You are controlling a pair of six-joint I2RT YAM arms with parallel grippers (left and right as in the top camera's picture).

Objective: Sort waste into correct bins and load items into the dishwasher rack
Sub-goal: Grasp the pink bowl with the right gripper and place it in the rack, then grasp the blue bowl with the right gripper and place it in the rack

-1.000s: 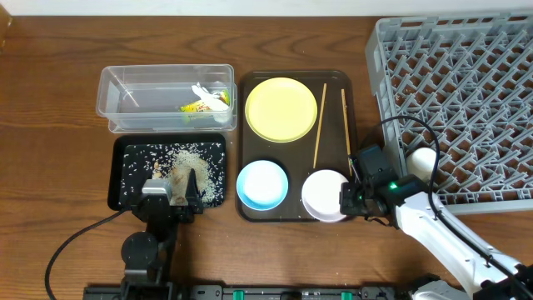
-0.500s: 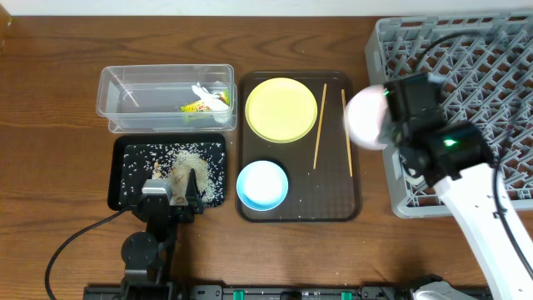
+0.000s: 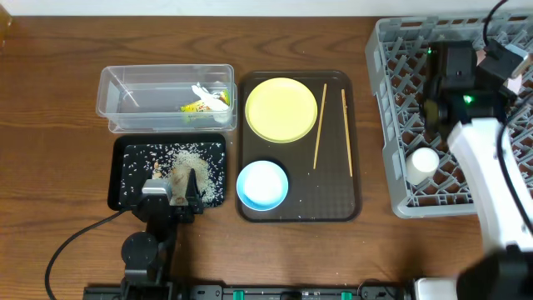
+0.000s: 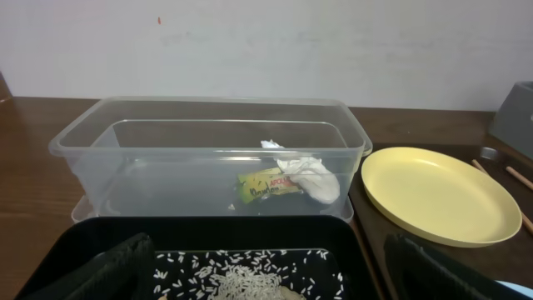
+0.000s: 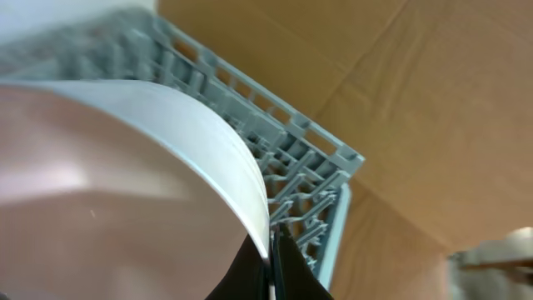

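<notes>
My right gripper is shut on the rim of the white bowl and holds it tilted above the far right of the grey dishwasher rack. In the right wrist view the fingers pinch the bowl's rim over the rack's lattice. A small white cup lies in the rack's front left. The yellow plate, blue bowl and two chopsticks lie on the brown tray. My left gripper is open over the black tray, which holds rice.
The clear tub behind the black tray holds the snack wrapper and crumpled paper; both show in the left wrist view. The rack's left wall stands close to the brown tray's right edge.
My right arm lifted the white bowl off the brown tray and carried it right and back, over the rack's far right. The left arm has not moved.
</notes>
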